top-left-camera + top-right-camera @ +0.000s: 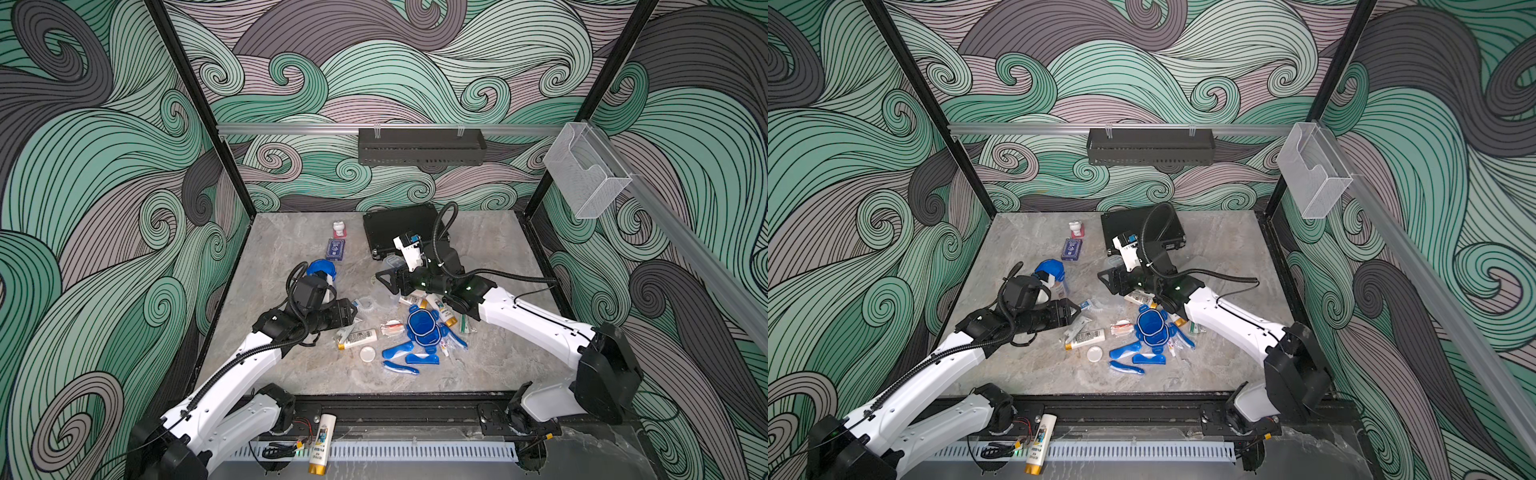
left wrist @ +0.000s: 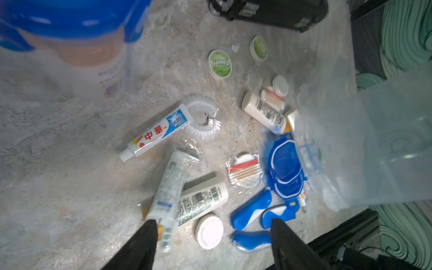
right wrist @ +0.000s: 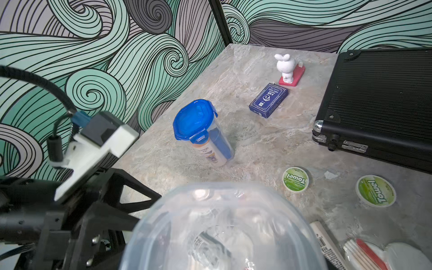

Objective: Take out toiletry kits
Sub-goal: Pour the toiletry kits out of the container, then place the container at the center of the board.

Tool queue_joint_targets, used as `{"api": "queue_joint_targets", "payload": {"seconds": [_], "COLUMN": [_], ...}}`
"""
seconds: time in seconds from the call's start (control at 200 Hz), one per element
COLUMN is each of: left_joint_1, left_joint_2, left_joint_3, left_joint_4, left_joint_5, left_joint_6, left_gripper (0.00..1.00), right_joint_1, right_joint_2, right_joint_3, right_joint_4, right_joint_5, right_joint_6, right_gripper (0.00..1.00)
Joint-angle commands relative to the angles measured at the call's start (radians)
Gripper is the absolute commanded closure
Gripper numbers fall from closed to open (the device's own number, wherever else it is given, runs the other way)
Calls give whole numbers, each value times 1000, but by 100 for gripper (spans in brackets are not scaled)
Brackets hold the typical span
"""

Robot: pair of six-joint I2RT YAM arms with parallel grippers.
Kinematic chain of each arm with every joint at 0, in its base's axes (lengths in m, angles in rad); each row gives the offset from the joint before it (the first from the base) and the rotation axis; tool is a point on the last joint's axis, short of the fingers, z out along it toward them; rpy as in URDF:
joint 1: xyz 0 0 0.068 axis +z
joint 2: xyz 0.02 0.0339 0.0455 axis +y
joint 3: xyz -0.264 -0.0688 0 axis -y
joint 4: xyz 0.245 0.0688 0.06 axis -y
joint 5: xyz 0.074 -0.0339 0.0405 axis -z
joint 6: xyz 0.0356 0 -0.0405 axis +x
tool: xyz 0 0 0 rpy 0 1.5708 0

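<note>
**Q:** How is each gripper set, and to what end?

**A:** The left gripper [image 2: 213, 223] is shown with jaws spread and nothing between them, poised over the scattered pieces. A fresh pick is judged to be in preparation. The open tumbler [image 3: 222, 224] is carried tilted by the right gripper [image 1: 384, 277]. Its fingers are hidden behind the clear wall, so the pinch is inferred from the tumbler's raised, slanted pose. No pieces are seen inside, so emptying is judged complete.

**Q:** Where are the kits found?

**A:** A lidded tumbler [image 3: 203, 133] is seen upright on the slab [image 1: 498, 340], apart from the pile, with its clips down. It is judged unopened. Loose contents are spread between the arms: a tube [image 2: 159, 133], a bottle [image 2: 203, 201], a lid [image 2: 284, 168], toothbrushes [image 2: 249, 211] and towel pucks [image 2: 219, 64]. The briefcase [image 3: 378, 100] is seen shut at the back.

**Q:** What materials are noted?

**A:** The tumblers are of clear, thin plastic, and the lids are of glossy blue plastic with clip tabs. The tube is soft and flat-ended, the bottle stiff and gold-capped, and the pucks are flat discs with green labels. The slab is matt, veined grey stone. The briefcase is black and ribbed.
</note>
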Motion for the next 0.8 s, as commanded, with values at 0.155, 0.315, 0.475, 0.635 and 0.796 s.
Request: {"api": "queue_joint_targets", "payload": {"seconds": [0.155, 0.315, 0.475, 0.635, 0.796], "left_joint_1": [11, 12, 11, -58, -137], "left_joint_2": [22, -16, -88, -108, -81], "left_joint_3": [164, 158, 72, 53, 72], "left_joint_4": [-123, -142, -166, -322, -407], "left_joint_5": [-121, -101, 26, -3, -9], "left_joint_6": [77, 93, 59, -32, -102], "left_gripper": [1, 5, 7, 7, 11], "right_joint_1": [-5, -1, 12, 11, 15], "right_joint_2": [-132, -142, -202, -247, -273], "right_joint_3": [-125, -118, -191, -192, -202], "right_joint_4": [5, -119, -127, -167, -143], "right_joint_5": [46, 39, 17, 78, -8], "right_joint_6": [-65, -35, -19, -28, 1], "right_gripper": [41, 41, 40, 38, 39]}}
